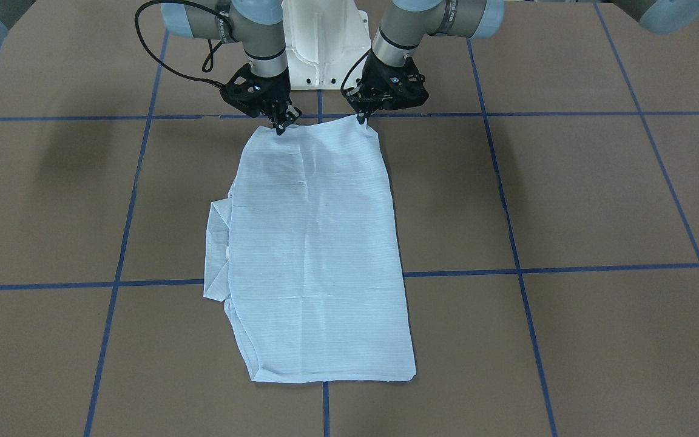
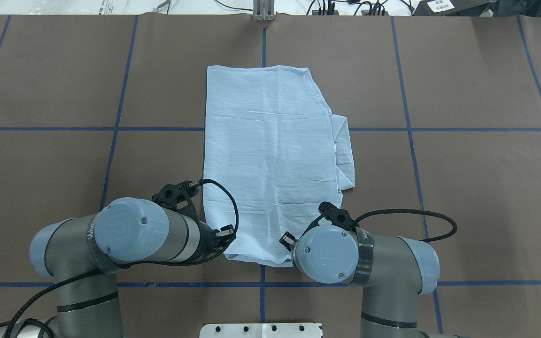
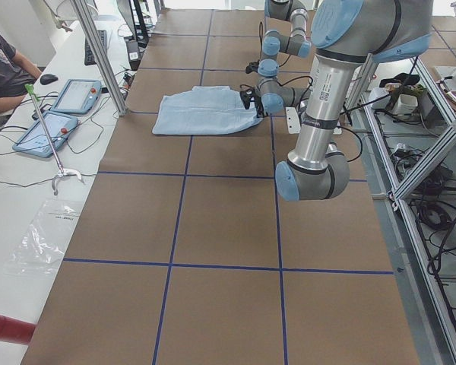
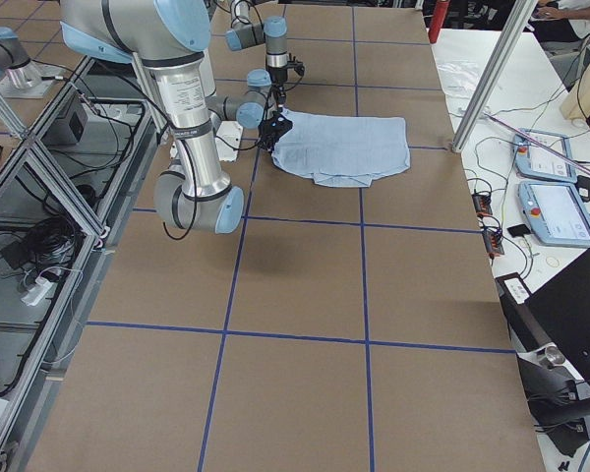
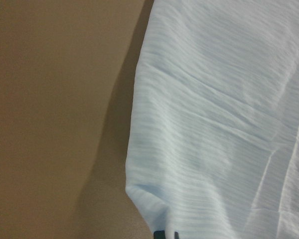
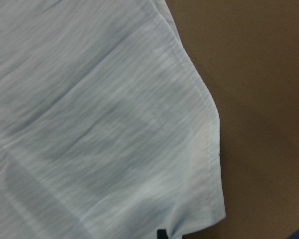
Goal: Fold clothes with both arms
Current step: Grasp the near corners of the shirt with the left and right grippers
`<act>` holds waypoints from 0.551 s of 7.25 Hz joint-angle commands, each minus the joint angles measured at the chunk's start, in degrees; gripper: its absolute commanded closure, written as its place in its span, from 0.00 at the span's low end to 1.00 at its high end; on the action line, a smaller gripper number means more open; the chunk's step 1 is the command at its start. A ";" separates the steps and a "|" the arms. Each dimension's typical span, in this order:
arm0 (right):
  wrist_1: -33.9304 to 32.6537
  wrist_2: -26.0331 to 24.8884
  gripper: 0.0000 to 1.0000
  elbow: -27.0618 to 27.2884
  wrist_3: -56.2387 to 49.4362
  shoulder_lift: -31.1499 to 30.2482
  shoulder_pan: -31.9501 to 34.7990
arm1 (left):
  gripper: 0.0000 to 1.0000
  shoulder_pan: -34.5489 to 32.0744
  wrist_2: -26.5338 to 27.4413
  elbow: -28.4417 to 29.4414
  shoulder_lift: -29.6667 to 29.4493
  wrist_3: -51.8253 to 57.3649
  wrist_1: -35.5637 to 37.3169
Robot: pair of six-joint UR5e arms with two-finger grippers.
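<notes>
Pinching the shirt point(image 1: 319, 243) at the two corners nearest to my base, I have my left gripper point(image 1: 363, 119) closed on one corner and my right gripper point(image 1: 281, 125) closed on the other. On both, the fingers are almost together, with only the thin cloth between them. In each wrist view the fabric draws into small wrinkles toward the dark fingertips at the bottom edge. The shirt is pale blue and folded into a long rectangle. Its far part lies flat on the brown table point(image 1: 568, 194) and stretches away from me along the middle blue tape line point(image 2: 264, 44). A folded flap point(image 2: 344, 150) sticks out on my right side.
</notes>
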 commanded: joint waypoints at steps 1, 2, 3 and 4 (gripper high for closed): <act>-0.12 0.52 1.00 5.06 -0.30 -1.96 0.76 | 1.00 -0.16 -0.25 -2.43 0.23 0.03 1.47; -0.12 0.61 1.00 8.13 -0.30 -4.15 0.76 | 1.00 0.18 -0.60 -4.62 -0.03 0.21 6.27; -0.30 0.96 1.00 9.55 -0.30 -4.43 0.85 | 1.00 0.10 -2.00 -6.47 0.06 0.21 7.80; -0.47 1.31 1.00 11.05 -0.30 -4.35 0.76 | 1.00 0.19 -3.06 -8.14 0.06 0.12 9.47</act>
